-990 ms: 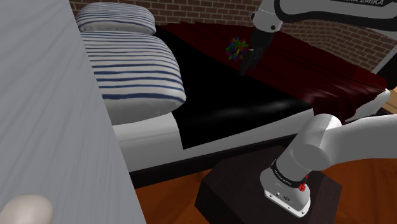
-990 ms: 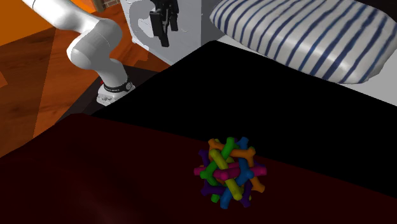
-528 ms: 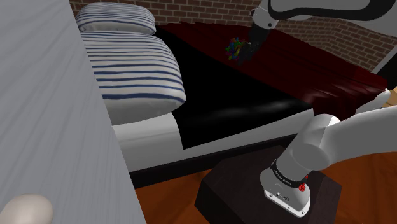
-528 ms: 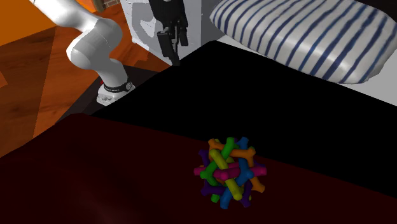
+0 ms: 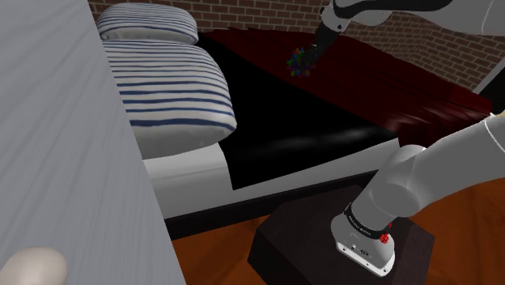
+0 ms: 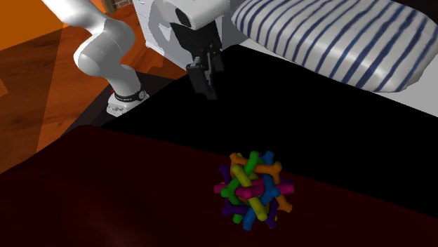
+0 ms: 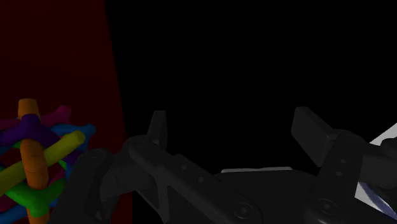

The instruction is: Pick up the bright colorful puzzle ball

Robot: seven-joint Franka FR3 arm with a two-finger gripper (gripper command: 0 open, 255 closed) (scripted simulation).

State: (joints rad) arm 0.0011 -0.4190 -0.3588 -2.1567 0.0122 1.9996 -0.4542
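Note:
The puzzle ball [image 6: 251, 188], a knot of green, blue, orange, yellow, pink and purple rods, rests on the dark red blanket [image 6: 126, 189] of a bed. In the shoulder view the ball [image 5: 301, 61] lies far back, with my black gripper [image 5: 312, 52] just beside and above it. The second exterior view puts the gripper [image 6: 208, 90] over the black sheet, short of the ball and well above it. In the wrist view the gripper [image 7: 234, 130] is open, nothing between its fingers, and the ball [image 7: 35, 165] sits off beyond one finger [image 7: 158, 127].
Blue-striped white pillows [image 5: 162, 81] lie at the bed's head, also seen as a pillow [image 6: 337, 35] behind the gripper. A brick wall [image 5: 421, 40] backs the bed. A grey panel [image 5: 57, 138] fills the shoulder view's left. The dark stand [image 5: 307, 251] sits on the wooden floor [image 6: 42, 77].
The gripper has travelled out over the bed toward the ball and come lower. Its fingers stay apart. The ball has not moved.

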